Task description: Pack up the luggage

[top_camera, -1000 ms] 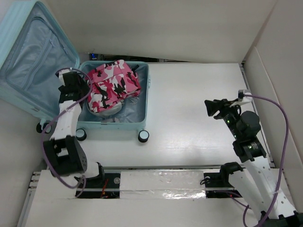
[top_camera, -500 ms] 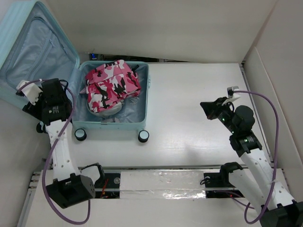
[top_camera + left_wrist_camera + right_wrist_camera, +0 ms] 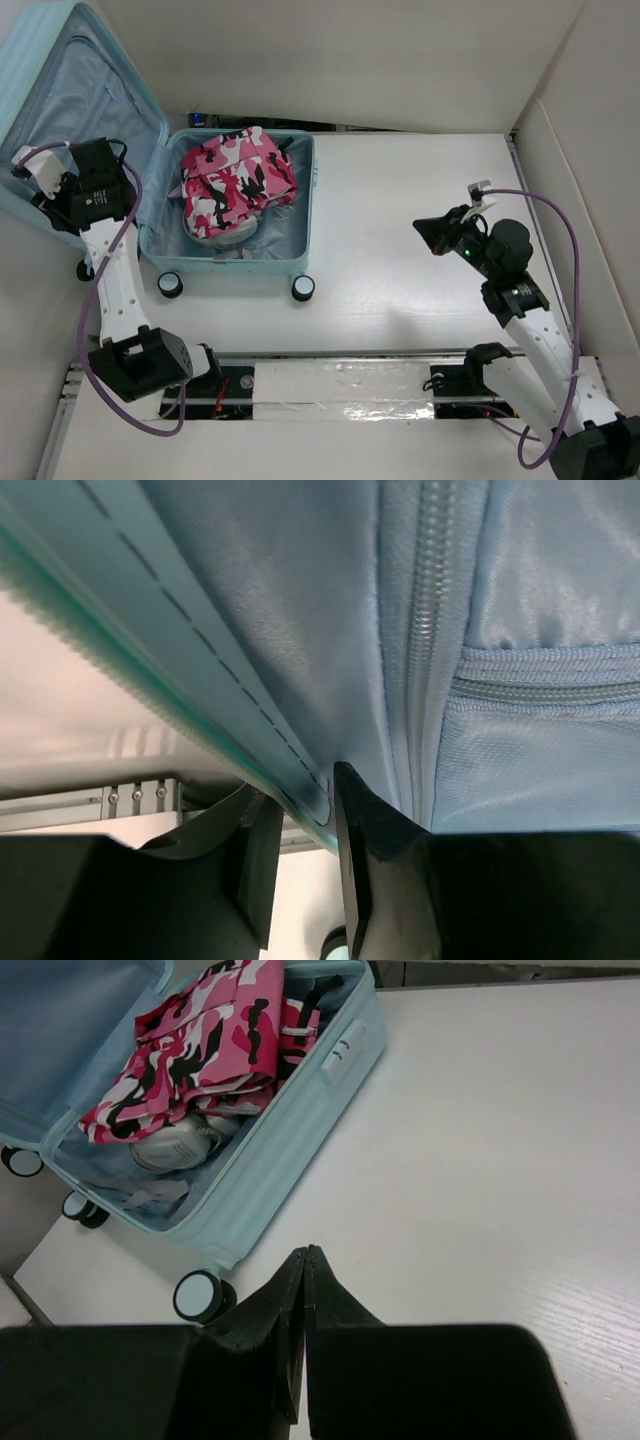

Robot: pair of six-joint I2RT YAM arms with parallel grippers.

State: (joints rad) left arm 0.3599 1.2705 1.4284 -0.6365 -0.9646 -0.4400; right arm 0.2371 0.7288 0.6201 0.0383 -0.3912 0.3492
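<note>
**Luggage**: open on the desk. Base shell flat, just right of the left tool; well apart from the right tool, across bare desk to its left. Lid raised and leaning outward, lining side up, zip pocket in the lining.

**Left tool**: set around the lid's lower rim, one finger at the lined inside, the other at the outer shell. Still closing on the rim, by the look of the wrist view.

**Right tool**: fingers pressed together, nothing between them. Held above the desk, pointed toward the luggage.

**Contents, base shell:**
- pink camouflage garment, folded, heaped near the far wall and rising above the shell's rim;
- grey rounded item under the garment's near edge, kind not clear;
- grey strap loose on the lining at the wheel end.

**Contents, lid:** nothing loose visible; inside of pocket hidden.

**Step in hand (judged):** packing apparently done; closing of the lid about to begin, rim between the fingers but not yet gripped.

**Next move (judged):** swing of the rim up and over toward the base shell, along the hinge arc, with a firm hold on the thin edge. Garment heap likely to hinder full closure; pressing down by the free right tool probably needed. Risk of the rim slipping out of the fingers, or of the light case sliding on its wheels.
</note>
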